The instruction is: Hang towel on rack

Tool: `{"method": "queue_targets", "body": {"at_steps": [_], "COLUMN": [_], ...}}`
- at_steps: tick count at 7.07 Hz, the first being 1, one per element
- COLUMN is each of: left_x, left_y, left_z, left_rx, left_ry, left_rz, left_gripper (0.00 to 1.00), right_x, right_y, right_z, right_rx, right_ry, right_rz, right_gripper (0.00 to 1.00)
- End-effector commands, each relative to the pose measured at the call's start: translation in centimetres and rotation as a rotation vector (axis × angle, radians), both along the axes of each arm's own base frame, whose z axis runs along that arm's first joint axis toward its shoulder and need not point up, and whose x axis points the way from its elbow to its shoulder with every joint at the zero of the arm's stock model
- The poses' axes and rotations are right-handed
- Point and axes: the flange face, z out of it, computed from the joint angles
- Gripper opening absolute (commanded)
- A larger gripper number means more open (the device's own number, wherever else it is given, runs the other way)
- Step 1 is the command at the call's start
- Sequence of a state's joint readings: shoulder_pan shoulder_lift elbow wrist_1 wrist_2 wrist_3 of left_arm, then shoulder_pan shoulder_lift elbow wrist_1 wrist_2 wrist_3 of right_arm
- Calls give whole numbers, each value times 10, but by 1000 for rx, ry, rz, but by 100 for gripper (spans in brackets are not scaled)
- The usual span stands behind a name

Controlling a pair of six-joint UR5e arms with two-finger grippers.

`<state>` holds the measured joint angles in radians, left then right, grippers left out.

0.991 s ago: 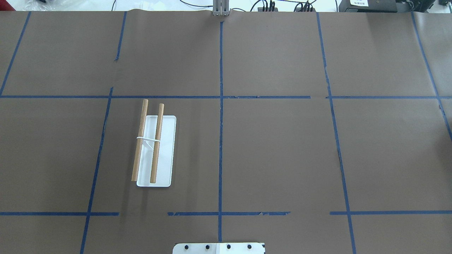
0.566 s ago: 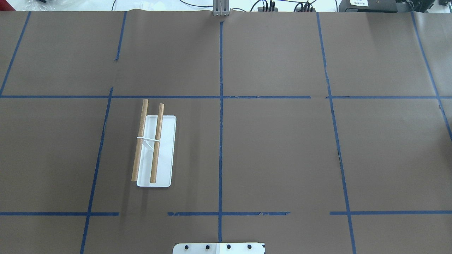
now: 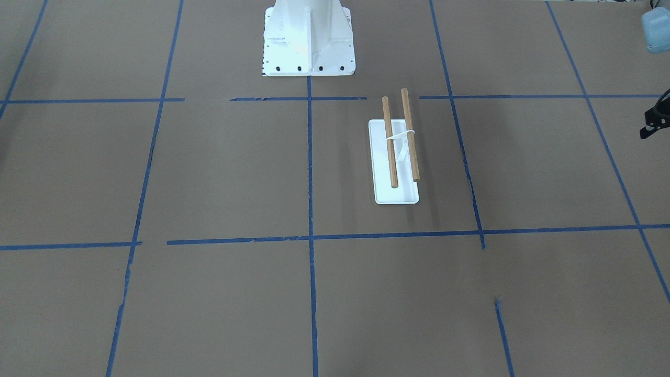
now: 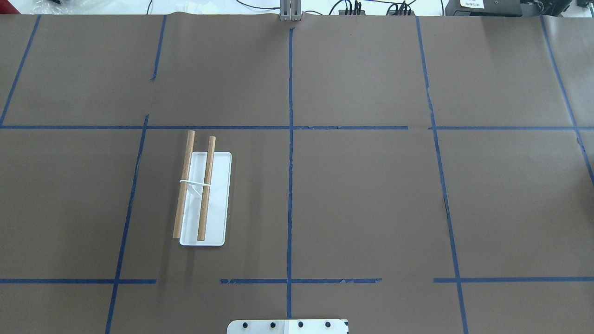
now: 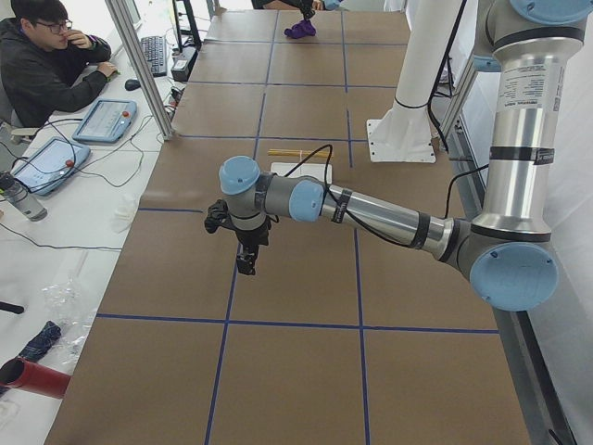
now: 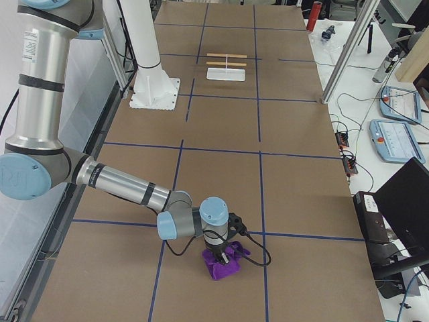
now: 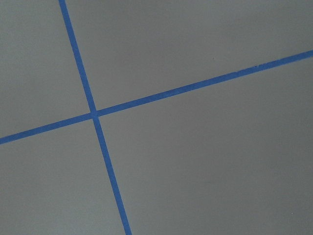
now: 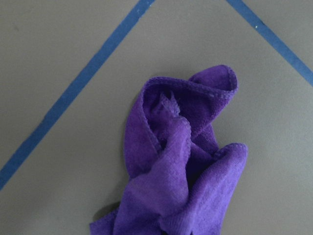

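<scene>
The rack (image 4: 204, 195) stands on the table's left half: two wooden dowels on a thin white support over a flat white base. It also shows in the front view (image 3: 397, 157) and both side views (image 5: 298, 154) (image 6: 226, 64). The purple towel (image 6: 222, 263) lies crumpled on the table near the right end. It fills the right wrist view (image 8: 181, 161) and shows far off in the left side view (image 5: 301, 28). My right gripper (image 6: 222, 251) is right over the towel; I cannot tell if it is open or shut. My left gripper (image 5: 246, 260) hangs above bare table near the left end, state unclear.
The white bolted pedestal (image 3: 309, 36) stands at the robot's side of the table. Blue tape lines (image 7: 95, 115) cross the brown table cover. An operator (image 5: 46, 56) sits beyond the table's far edge, with tablets and cables.
</scene>
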<state>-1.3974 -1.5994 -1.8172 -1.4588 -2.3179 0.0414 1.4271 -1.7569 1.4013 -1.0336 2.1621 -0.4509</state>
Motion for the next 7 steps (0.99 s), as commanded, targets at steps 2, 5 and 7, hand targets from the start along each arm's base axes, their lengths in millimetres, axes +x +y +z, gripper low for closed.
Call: {"method": "queue_targets", "body": {"at_steps": [2,5,7], "left_x": [4,14,18], "left_y": [-21,-78,-83], "left_z": [-30,-84,-129], "left_rx": [58,290,237], "left_ry": [10,55,124], "left_rz": [0,-17,-191], "left_gripper": [100,100,100], "right_x": [-17,-85,-165], "right_y": [-64,-124,-151], "right_z": [-118,-226,-309], "right_rx": [145,105,72], "right_ry": [-107,-327,-389], "right_rz": [-20,25,60], "right_gripper": [0,0,0]}}
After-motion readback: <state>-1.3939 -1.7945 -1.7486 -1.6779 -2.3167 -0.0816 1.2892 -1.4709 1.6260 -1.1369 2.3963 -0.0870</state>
